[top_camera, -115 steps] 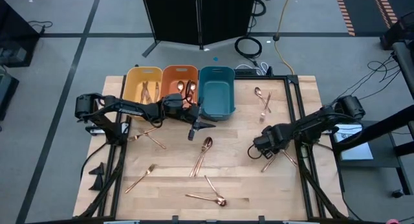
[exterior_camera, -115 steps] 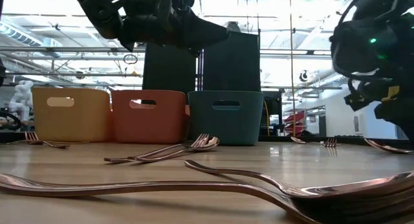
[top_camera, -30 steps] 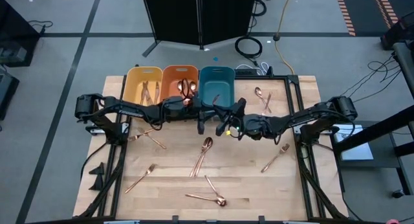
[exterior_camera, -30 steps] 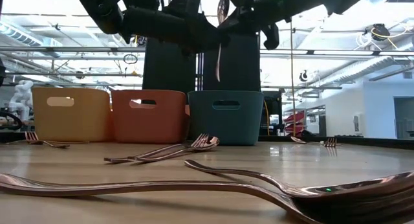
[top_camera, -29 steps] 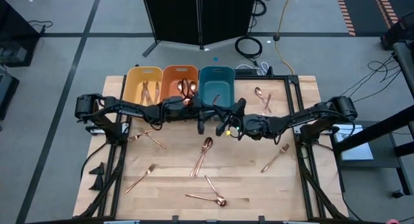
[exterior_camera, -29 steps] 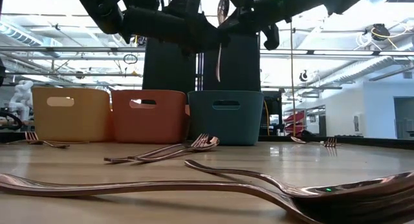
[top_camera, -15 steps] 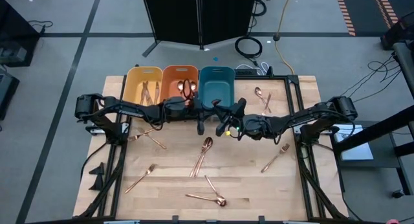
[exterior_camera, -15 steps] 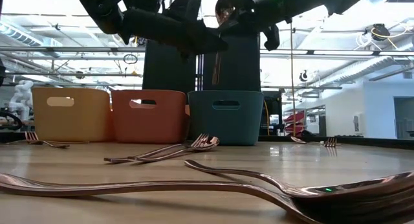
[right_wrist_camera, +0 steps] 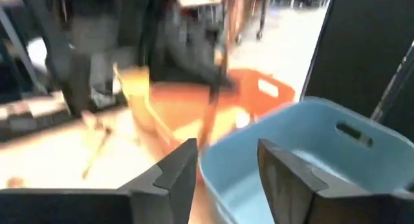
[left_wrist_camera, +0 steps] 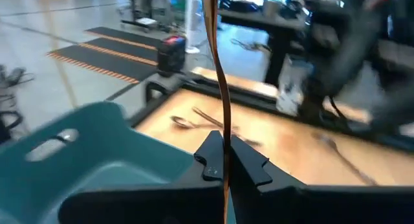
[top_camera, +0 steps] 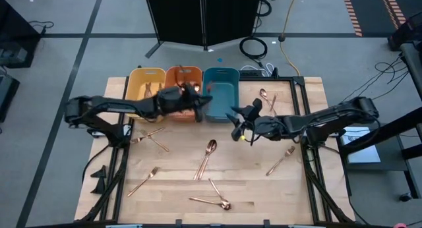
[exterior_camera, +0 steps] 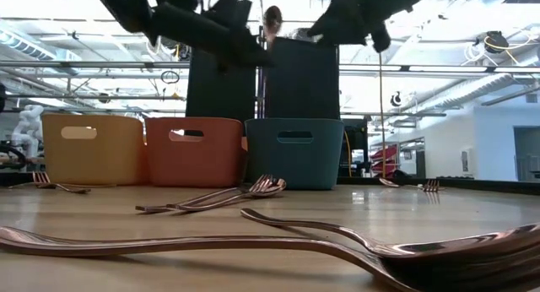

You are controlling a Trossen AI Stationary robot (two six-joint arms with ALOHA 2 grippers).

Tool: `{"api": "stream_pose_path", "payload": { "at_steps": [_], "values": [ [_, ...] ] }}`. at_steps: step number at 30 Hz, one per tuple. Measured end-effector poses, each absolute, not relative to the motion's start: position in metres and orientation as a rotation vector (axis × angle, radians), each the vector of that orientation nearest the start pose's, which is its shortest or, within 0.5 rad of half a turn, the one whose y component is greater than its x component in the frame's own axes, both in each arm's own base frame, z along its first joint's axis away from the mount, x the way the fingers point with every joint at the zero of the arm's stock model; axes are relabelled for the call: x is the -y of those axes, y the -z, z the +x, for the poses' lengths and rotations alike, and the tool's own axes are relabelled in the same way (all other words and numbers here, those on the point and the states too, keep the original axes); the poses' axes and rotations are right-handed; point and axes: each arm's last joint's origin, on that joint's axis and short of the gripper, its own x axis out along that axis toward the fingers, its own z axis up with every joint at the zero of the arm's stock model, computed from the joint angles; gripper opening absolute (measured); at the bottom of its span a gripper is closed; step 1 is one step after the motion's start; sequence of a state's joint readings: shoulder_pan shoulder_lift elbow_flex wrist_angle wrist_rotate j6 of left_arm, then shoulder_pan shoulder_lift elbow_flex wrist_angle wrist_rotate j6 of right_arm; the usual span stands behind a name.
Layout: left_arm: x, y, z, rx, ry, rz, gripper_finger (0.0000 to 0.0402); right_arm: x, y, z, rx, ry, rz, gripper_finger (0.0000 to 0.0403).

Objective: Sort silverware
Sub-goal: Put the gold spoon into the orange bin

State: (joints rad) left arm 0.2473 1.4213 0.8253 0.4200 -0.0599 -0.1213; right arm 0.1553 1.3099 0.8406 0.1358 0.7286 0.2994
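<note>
Left gripper (top_camera: pixel 200 101) raised over the near edge of the orange bin (top_camera: pixel 182 75) and teal bin (top_camera: pixel 222 89), fingers clamped on one slim copper utensil (left_wrist_camera: pixel 218 88) that stands upright between them; right gripper (top_camera: pixel 234 120) just in front of the teal bin, fingers spread with nothing between them; yellow bin (top_camera: pixel 143 80) leftmost in the row at the table's far edge, copper pieces lying in it and in the orange bin; remaining silverware loose on the wooden table (top_camera: pixel 178 188): spoon and fork (top_camera: pixel 207 155) together at centre, a fork (top_camera: pixel 143 181) front left, a fork (top_camera: pixel 281 159) at right, two pieces (top_camera: pixel 268 100) far right, a crossed pair (top_camera: pixel 214 198) at the front.
</note>
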Motion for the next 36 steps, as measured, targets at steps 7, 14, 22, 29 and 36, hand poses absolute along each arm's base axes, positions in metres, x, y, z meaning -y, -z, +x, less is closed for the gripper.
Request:
{"api": "stream_pose_path", "payload": {
  "at_steps": [7, 14, 22, 29, 36],
  "values": [
    [-0.125, -0.276, 0.248, -0.249, -0.527, -0.366, 0.0, -0.032, -0.255, 0.275, -0.373, 0.611, 0.129, 0.0157],
    [-0.168, -0.222, 0.216, -0.581, -0.645, -0.812, 0.0, -0.038, -0.243, 0.278, -0.432, 0.597, 0.099, 0.0157],
    [-0.19, -0.193, 0.215, -0.617, -0.598, -1.092, 0.0, -0.051, -0.244, 0.276, -0.451, 0.477, 0.105, 0.0158],
    [-0.189, -0.193, 0.216, -0.614, -0.576, -1.156, 0.0005, -0.056, -0.244, 0.275, -0.453, 0.464, 0.08, 0.0157],
    [-0.186, -0.207, 0.212, -0.571, -0.575, -1.079, 0.0054, -0.055, -0.244, 0.275, -0.466, 0.454, 0.02, 0.0157]
  ]
}}
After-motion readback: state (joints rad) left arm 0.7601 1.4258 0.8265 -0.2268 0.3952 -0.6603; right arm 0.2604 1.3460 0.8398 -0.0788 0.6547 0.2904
